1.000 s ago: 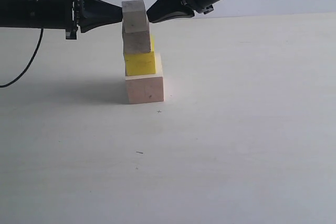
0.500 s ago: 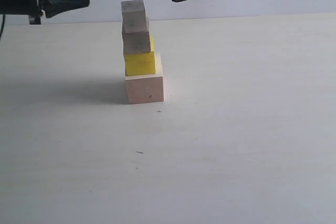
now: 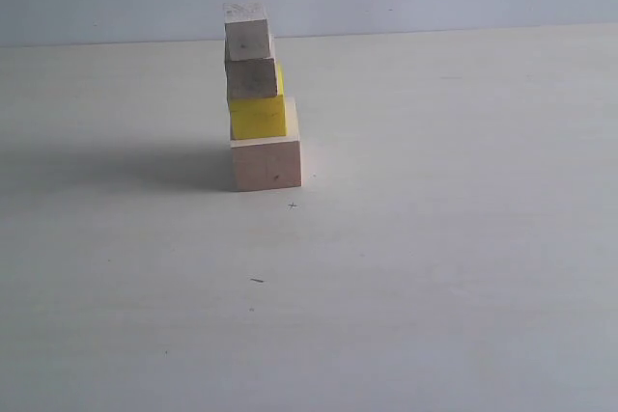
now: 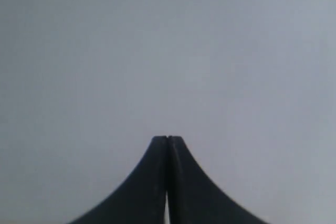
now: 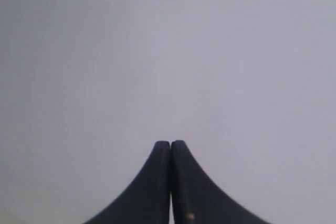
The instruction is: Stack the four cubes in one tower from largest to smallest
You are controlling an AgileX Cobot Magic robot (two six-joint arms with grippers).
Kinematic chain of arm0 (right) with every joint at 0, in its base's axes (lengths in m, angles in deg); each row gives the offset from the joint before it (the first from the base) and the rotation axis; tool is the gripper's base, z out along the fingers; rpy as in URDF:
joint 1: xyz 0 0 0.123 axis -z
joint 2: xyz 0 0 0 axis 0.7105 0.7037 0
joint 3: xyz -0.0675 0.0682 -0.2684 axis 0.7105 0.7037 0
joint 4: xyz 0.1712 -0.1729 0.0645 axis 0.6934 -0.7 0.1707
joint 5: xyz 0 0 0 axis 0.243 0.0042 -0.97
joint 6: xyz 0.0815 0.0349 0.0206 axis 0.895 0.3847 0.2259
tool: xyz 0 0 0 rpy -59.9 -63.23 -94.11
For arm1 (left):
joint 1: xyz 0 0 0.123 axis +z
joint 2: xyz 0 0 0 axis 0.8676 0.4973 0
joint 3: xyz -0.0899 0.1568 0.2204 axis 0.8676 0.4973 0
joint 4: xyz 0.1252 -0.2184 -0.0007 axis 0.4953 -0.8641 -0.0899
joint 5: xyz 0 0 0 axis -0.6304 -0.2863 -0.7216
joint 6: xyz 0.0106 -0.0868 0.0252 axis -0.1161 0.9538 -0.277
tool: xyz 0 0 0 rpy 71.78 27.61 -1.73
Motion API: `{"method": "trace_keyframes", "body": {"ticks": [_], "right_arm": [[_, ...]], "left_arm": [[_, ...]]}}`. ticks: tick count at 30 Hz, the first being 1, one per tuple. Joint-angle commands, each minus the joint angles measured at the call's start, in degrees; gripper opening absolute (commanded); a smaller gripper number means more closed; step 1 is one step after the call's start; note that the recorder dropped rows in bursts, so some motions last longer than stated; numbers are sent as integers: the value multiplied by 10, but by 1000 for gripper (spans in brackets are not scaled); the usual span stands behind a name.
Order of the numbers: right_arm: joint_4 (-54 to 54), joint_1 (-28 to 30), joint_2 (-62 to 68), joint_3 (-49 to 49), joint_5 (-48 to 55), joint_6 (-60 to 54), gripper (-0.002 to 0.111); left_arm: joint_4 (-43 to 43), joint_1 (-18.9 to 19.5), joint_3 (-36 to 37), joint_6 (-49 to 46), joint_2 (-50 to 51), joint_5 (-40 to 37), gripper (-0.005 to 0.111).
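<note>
A tower [image 3: 256, 94] of four cubes is seen standing on the pale counter [image 3: 435, 267], left of the middle of the exterior view; the largest pale wood cube [image 3: 266, 165] is set at the bottom, the bright yellow cube [image 3: 258, 119] is borne on it, the smaller greyish wood cube [image 3: 252, 79] is carried above that, and the smallest wood cube [image 3: 247, 41] is placed on top. The cubes are lined up near their left edges, so that steps are left on the right; their rear faces are hidden. A soft shadow [image 3: 126, 166] is cast on the counter to the tower's left. The jaws of the left arm are shown clenched together with nothing between them, their base cut off by the frame; the jaws of the right arm are likewise pressed tight on nothing; behind both only a blank grey field [image 4: 168, 51] is seen, and what it is cannot be told.
</note>
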Motion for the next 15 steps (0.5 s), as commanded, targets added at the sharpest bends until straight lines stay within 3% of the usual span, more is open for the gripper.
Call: {"method": "trace_keyframes", "body": {"ticks": [1,4,8,15], "right_arm": [[10,2,-112,10,-97,-33,0],[10,2,-198,35,-117,-74,0],[10,2,-309,90,-286,-94,0],[10,2,-479,207,-218,-91,0]], "left_arm": [[19,2,15,-5,-97,66,0],[22,2,50,-5,-156,101,0],[28,2,100,-5,-219,109,0],[27,-8,141,-4,-270,126,0]]}}
